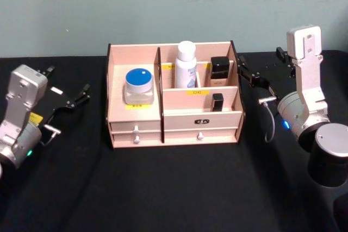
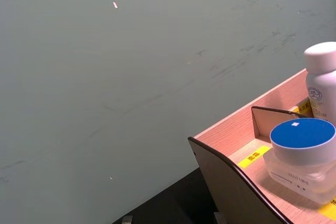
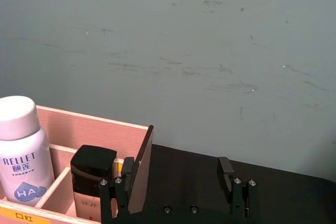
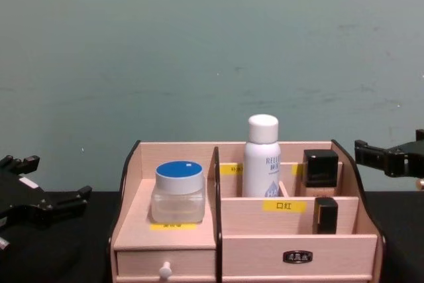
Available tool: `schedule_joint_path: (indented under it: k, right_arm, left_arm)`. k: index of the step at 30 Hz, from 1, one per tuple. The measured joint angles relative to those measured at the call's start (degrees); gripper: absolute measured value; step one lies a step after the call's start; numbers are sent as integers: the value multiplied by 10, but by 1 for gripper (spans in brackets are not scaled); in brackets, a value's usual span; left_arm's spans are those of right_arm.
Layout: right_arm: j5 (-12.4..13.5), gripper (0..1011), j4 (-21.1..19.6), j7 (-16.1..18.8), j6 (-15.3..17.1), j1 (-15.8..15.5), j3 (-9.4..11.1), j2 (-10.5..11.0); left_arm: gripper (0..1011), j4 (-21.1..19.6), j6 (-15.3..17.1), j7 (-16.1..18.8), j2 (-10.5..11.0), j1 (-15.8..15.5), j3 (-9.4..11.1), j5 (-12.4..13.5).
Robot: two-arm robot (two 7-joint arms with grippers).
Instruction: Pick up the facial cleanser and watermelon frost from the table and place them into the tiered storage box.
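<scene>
The tiered storage box (image 1: 136, 113) stands mid-table, pale wood with dark-edged sides and two bottom drawers. On its left shelf sits a clear jar with a blue lid (image 1: 139, 86). A white bottle (image 1: 185, 64) and a black-capped bottle (image 1: 219, 71) stand in the back compartments, with a small black tube (image 1: 217, 101) in front. I cannot tell which of these is the facial cleanser or the watermelon frost. My left gripper (image 1: 65, 83) hangs open left of the box, holding nothing. My right gripper (image 1: 263, 64) hangs open beside the box's right wall, also holding nothing.
The table (image 1: 174, 188) has a black cover, and a grey-green wall (image 4: 212, 51) rises close behind the box. In the right wrist view the box's dark right side panel (image 3: 140, 166) stands just beside one finger.
</scene>
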Motion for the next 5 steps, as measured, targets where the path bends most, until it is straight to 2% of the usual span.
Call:
schedule_joint_path:
  k: [5]
  right_arm:
    - [0, 1002, -1, 0, 0, 0, 0, 0]
  left_arm:
    - [1001, 0, 0, 0, 0, 0, 0, 0]
